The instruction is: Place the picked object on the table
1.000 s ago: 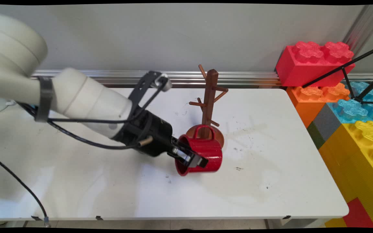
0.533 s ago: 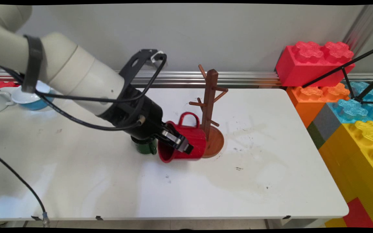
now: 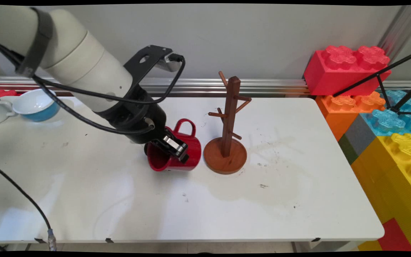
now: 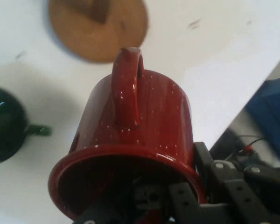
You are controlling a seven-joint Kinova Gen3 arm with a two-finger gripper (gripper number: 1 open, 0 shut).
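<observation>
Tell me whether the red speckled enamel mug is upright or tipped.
Tipped: the red speckled enamel mug lies sideways in the black two-finger gripper, mouth toward the arm, handle up.

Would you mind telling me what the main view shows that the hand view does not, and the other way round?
Only the main view shows the mug tree's upright post and pegs, the blue bowl and the toy blocks. Only the hand view shows the green mug. Both show the gripper shut on the tilted red mug by its rim, the tree's round base and the white table.
</observation>
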